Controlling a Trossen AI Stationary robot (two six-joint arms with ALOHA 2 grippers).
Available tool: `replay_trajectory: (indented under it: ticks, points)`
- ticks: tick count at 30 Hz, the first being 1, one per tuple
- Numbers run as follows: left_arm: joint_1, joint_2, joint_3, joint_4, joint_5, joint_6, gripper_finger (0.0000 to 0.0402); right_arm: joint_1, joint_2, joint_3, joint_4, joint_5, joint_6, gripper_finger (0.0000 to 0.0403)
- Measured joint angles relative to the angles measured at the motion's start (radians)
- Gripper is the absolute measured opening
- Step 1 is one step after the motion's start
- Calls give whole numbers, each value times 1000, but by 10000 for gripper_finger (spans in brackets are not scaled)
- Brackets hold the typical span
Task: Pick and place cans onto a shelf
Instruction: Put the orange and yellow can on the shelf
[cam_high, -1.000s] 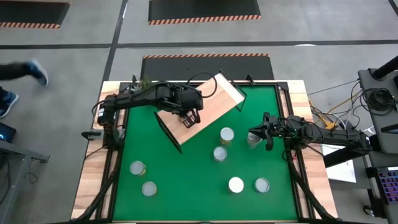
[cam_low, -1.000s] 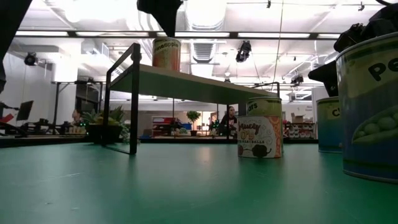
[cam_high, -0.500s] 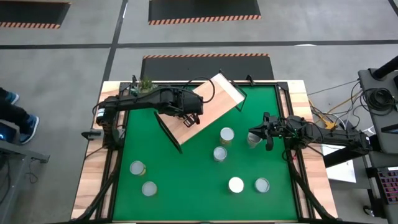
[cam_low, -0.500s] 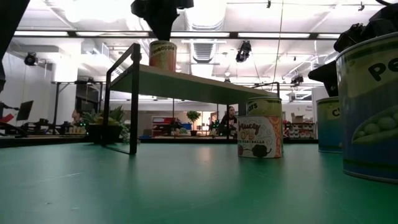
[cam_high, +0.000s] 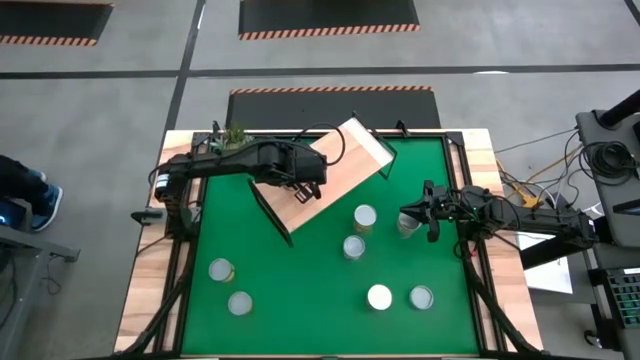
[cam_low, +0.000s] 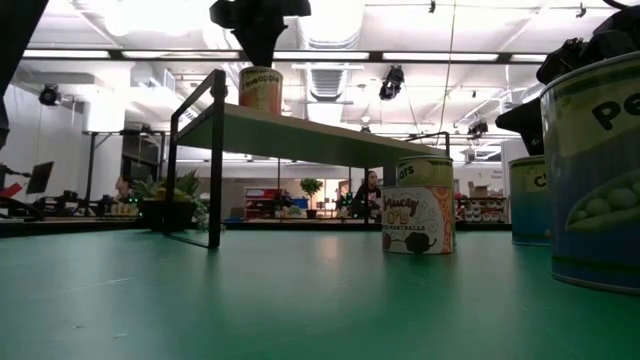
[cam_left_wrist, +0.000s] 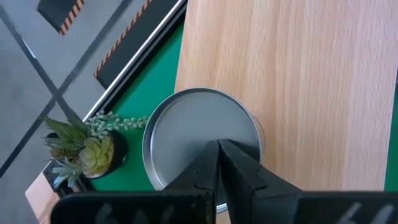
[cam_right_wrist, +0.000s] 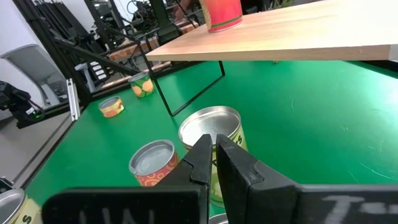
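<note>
The light-wood shelf (cam_high: 340, 160) stands askew at the table's far middle. One can (cam_low: 262, 88) stands upright on its board; it also shows in the left wrist view (cam_left_wrist: 200, 134) and the right wrist view (cam_right_wrist: 222, 14). My left gripper (cam_high: 305, 182) is shut, directly above this can. My right gripper (cam_high: 405, 222) is shut at the table's right, over another can (cam_high: 408, 228); I cannot tell whether it touches that can. Several more cans stand upright on the green mat, among them two at the centre (cam_high: 364, 217) (cam_high: 353, 246). My left gripper's shut fingertips (cam_left_wrist: 217, 149) rest on the middle of the can's round silver top (cam_left_wrist: 186, 124). They come from above, pointing down. The can stands upright on the shelf board.
A small potted plant (cam_high: 232, 135) stands at the far left, beside the shelf. Two cans (cam_high: 221, 269) (cam_high: 239, 302) stand near left, two more (cam_high: 379, 297) (cam_high: 421, 297) near right. The shelf's black frame legs (cam_low: 215, 160) stand on the mat.
My left gripper has come down onto the top of the can on the shelf, going a little toward the table's far edge. The can has slid slightly along the board. My right gripper has kept still.
</note>
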Motion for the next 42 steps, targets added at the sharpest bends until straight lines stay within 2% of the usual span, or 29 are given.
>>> replay_trajectory:
  ticks: [6,15,19,25,37,42]
  points:
    - [0,-27,-24,1,10,7,0,0,0,0,-3,-1,29,13]
    - [0,-174,-226,1,-7,-98,0,0,0,0,-5,-2,45,13]
    - [-5,-226,-274,-1,2,-175,0,0,0,0,-4,-2,44,13]
    - [-27,-253,-279,40,26,-200,0,0,0,0,1,-2,34,13]
    - [-35,-256,-270,54,9,-218,0,0,0,6,-2,-3,17,13]
    - [-63,-254,-205,57,7,-180,0,0,0,8,-3,-3,17,13]
